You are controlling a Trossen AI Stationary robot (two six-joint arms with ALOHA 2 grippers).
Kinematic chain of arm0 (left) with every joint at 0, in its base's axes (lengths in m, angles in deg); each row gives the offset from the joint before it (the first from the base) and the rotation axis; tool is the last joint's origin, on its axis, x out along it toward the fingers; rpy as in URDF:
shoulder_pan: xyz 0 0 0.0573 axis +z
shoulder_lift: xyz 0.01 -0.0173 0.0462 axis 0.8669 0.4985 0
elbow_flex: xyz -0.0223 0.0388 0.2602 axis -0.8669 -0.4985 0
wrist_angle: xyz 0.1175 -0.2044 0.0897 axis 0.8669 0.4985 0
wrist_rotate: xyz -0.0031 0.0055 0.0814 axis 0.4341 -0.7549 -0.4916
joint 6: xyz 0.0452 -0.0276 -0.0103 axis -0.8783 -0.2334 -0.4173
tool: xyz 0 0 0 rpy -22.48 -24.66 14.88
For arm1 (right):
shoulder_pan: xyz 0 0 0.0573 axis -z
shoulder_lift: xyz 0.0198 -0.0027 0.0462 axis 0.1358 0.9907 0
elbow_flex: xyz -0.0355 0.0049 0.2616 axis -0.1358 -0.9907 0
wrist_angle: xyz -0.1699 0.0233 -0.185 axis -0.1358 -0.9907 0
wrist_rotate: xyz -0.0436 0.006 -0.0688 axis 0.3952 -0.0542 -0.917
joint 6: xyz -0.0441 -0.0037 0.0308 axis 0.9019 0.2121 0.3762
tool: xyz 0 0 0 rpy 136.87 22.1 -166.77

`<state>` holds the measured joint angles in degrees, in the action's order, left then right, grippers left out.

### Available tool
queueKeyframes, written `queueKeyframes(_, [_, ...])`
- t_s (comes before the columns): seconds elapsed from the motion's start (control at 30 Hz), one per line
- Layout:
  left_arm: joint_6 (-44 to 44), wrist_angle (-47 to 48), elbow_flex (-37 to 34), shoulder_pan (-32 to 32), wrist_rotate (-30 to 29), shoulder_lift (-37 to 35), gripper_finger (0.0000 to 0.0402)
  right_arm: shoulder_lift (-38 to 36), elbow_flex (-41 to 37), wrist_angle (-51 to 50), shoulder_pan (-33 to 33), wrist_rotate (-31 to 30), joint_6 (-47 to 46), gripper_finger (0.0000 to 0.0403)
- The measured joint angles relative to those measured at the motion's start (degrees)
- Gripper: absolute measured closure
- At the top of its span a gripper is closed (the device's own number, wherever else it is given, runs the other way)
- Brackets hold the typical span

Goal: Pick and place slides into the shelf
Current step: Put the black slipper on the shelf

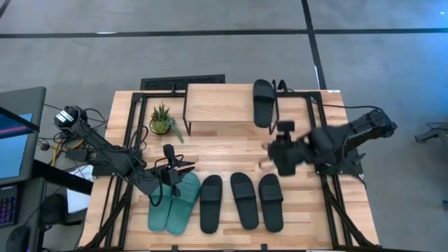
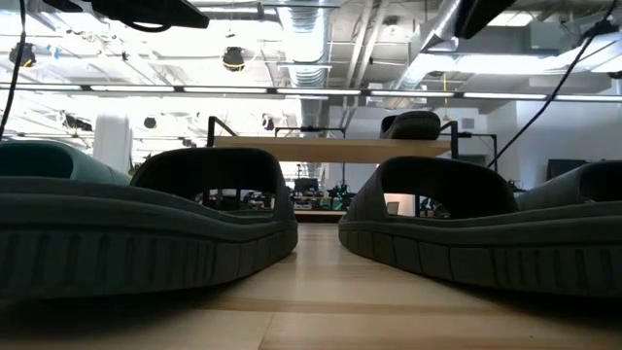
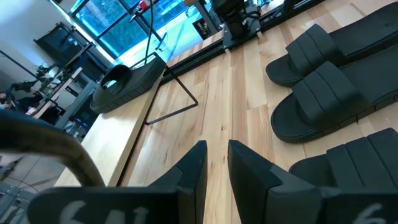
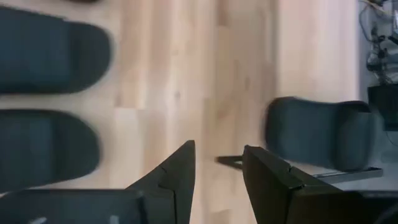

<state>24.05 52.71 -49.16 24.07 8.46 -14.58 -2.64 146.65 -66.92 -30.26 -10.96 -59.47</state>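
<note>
One black slide (image 1: 264, 102) lies on the right end of the shelf (image 1: 218, 103), the teal pair (image 1: 175, 203) and three black slides (image 1: 241, 201) stay on the table, while both grippers, left (image 1: 170, 173) and right (image 1: 271, 148), hover empty with fingers parted.

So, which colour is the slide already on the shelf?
Black; the slide on the shelf shows best in the high view.

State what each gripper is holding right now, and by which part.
Nothing is held. The left gripper hangs open and empty over bare table beside the slides. The right gripper is likewise open and empty above the table, near the shelf.
</note>
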Motion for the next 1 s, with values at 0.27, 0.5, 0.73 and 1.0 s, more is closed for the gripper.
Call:
queueKeyframes(0.27, [0.02,0.00,0.00,-0.01,0.96,0.02,0.0346,8.82,0.07,-1.25,-16.17,-3.07,-17.79,0.0282])
queueKeyframes(0.5, [0.29,-0.01,0.00,-0.01,1.25,0.02,0.0346,20.88,0.07,-1.38,-24.50,-5.85,-30.88,0.0282])
queueKeyframes(0.73, [1.03,-0.19,0.00,-0.01,1.39,0.00,0.0346,30.66,0.05,-1.10,-28.79,-5.89,-40.63,0.0282])
queueKeyframes(1.0, [1.38,-0.22,0.00,-0.01,1.40,0.01,0.0346,33.12,0.04,2.42,-31.78,-5.69,-45.97,0.0282])
